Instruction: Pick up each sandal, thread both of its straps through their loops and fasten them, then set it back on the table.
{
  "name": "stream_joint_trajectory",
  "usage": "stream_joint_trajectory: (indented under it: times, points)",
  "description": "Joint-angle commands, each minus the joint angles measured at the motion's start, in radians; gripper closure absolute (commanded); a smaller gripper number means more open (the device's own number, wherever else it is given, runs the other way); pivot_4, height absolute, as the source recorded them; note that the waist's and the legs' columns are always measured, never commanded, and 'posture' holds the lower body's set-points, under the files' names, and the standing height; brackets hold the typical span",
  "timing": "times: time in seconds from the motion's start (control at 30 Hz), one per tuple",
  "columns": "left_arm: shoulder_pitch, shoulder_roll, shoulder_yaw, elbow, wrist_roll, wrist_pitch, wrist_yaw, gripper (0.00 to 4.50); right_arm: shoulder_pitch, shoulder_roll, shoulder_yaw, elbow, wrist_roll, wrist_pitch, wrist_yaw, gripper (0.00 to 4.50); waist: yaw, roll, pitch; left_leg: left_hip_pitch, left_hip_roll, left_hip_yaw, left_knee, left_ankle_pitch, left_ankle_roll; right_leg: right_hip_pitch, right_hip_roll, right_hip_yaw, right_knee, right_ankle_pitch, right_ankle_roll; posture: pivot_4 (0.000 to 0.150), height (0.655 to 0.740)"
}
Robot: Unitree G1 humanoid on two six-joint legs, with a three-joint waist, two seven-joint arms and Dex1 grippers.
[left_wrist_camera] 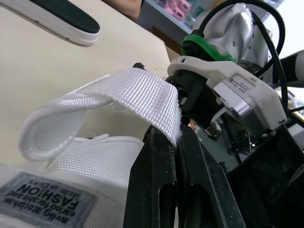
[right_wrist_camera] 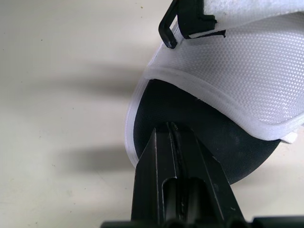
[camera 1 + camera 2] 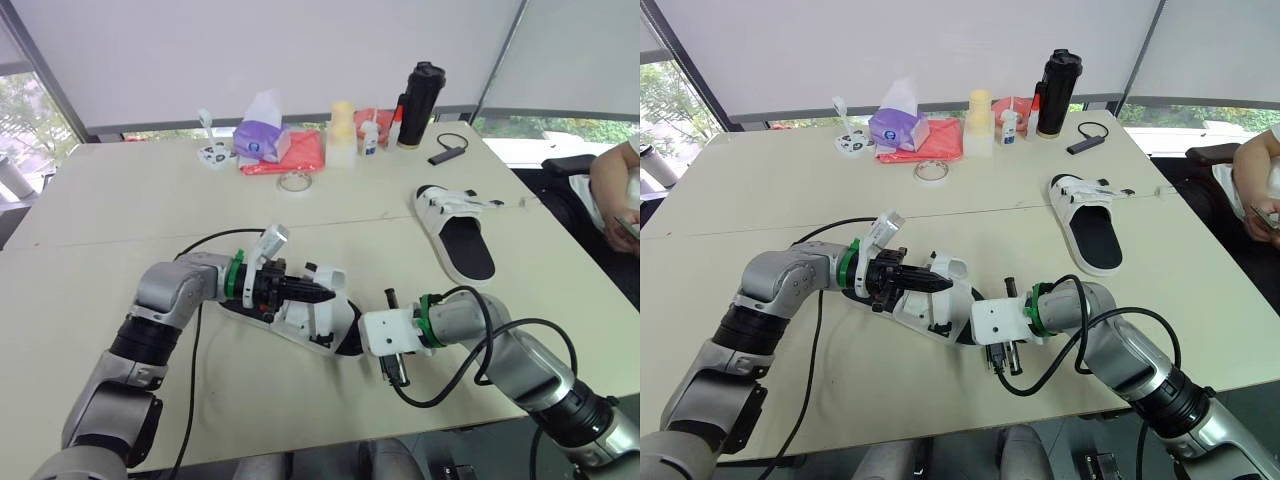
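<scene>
The pale beige tabletop has a seam running across its middle. Along the upper centre of the frame stand a white spotted object, a purple tissue pack on a red bag, a pale yellow container, a small white bottle and a black flask. A roll of tape lies just below the bag, and a small black device sits right of the flask. The far sandal lies flat at centre right and the near sandal at lower centre.

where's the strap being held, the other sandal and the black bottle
strap [image 1: 137,92], left wrist view, on its woven middle
other sandal [image 3: 468,250], left eye view, on its black footbed
black bottle [image 3: 418,115], left eye view, on its body
</scene>
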Motion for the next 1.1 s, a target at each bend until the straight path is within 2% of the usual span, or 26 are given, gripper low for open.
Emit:
stream_joint_trajectory:
  times: [0.03, 0.63, 1.1]
  points:
    - [-0.006, 0.002, -0.005, 0.009, 0.012, -0.024, -0.014, 4.43, 0.028, -0.018, 0.032, 0.021, -0.019, 0.025, 0.014, 4.5, 0.0, 0.0, 0.0, 0.0, 0.0, 0.0, 0.0, 0.0, 0.0, 0.0, 0.0, 0.0, 0.0, 0.0, 0.0, 0.15, 0.74]
    - [-0.06, -0.05, -0.001, 0.099, 0.057, -0.059, -0.014, 4.43, 0.033, -0.019, 0.033, 0.013, -0.021, 0.03, 0.012, 4.5, 0.0, 0.0, 0.0, 0.0, 0.0, 0.0, 0.0, 0.0, 0.0, 0.0, 0.0, 0.0, 0.001, 0.0, 0.0, 0.15, 0.74]
    - [-0.058, -0.012, -0.017, 0.068, 0.038, -0.009, -0.088, 4.43, 0.037, -0.02, 0.035, 0.009, -0.022, 0.033, 0.008, 4.5, 0.0, 0.0, 0.0, 0.0, 0.0, 0.0, 0.001, 0.0, 0.0, 0.0, 0.0, 0.0, 0.001, 0.0, 0.0, 0.15, 0.74]
